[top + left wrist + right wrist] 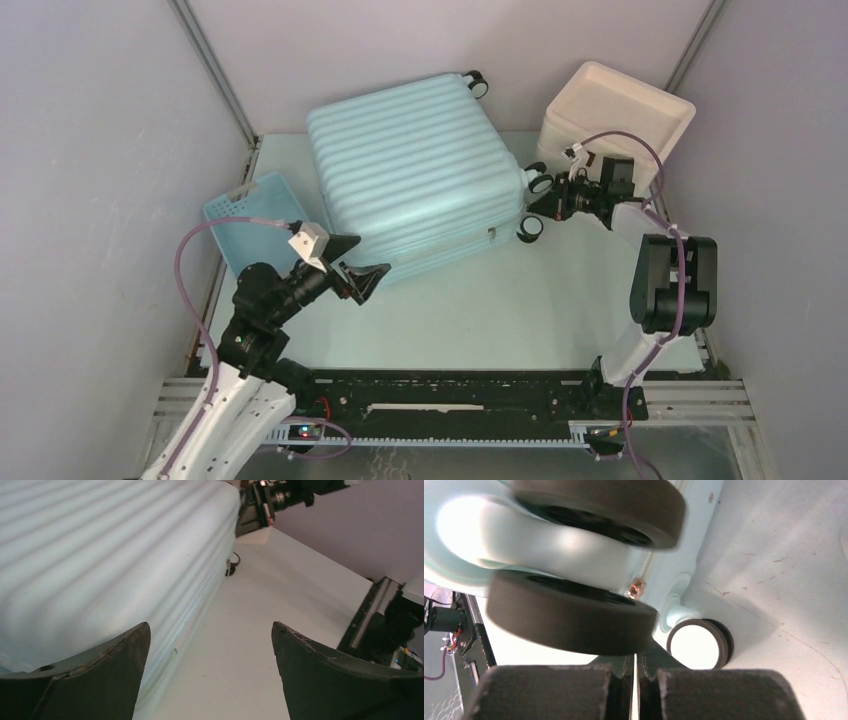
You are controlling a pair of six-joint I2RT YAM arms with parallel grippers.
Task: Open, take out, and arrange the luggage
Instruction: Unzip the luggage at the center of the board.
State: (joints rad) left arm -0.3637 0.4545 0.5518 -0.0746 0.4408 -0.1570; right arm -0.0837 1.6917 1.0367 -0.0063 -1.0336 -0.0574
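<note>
- Left gripper [360, 262], fingers spread wide and empty, at the luggage [415, 175] near-left corner
- Right gripper [552, 205], fingers pressed together, just beside the luggage's wheels [530, 228]
- Luggage lies zipped shut, flat on the table [480, 310], between both grippers

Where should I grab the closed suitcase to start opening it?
Pinch the zip pull hanging on the near side wall of the luggage, coming in low from the front: the shell lies flat and looks too broad for the jaws.

Soft, even light — close-ups blurred
</note>
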